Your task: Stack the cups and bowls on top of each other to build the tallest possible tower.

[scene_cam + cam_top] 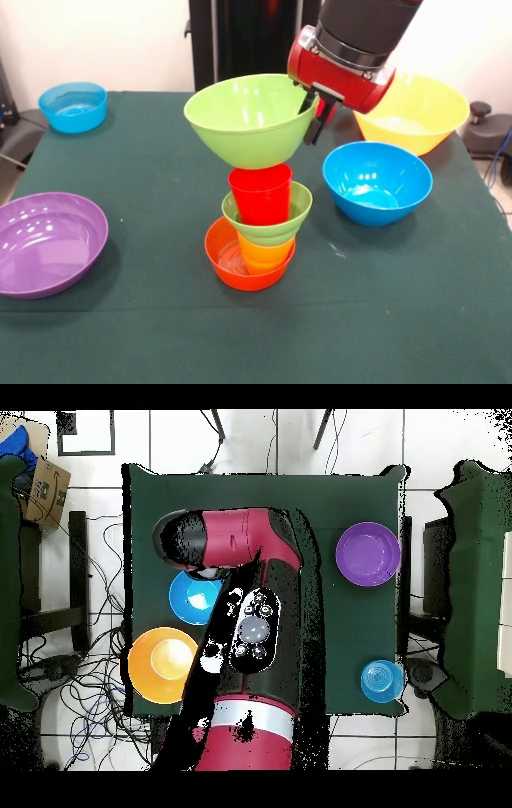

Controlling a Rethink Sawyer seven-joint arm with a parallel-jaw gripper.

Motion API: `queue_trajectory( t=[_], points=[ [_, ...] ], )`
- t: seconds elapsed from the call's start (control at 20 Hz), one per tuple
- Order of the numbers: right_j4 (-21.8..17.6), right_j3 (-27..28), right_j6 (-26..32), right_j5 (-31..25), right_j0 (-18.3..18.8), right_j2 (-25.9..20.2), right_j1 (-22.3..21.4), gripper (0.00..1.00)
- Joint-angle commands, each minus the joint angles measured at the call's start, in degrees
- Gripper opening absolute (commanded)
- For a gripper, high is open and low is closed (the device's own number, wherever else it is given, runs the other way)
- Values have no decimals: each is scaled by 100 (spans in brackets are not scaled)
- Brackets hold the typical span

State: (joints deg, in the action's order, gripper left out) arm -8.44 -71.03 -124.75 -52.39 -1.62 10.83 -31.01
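1. My arm point(360, 32) comes down from the top right of the front view, its red wrist tilted left.
2. My tool point(314, 112) is clamped on the right rim of the large green bowl point(248, 120), holding it raised.
3. From overhead, my arm point(250, 634) reaches across the table's middle, its red segment bent left.
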Motion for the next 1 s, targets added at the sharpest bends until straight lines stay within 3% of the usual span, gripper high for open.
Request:
queue_trajectory(
  t=[0.05,0.3,1.0],
  points=[
    [114,538,-95,-731,22,-542,292,0],
    [132,825,-88,-897,17,-544,436,0],
    [-37,504,187,-1154,-23,-424,340,0]
  ],
)
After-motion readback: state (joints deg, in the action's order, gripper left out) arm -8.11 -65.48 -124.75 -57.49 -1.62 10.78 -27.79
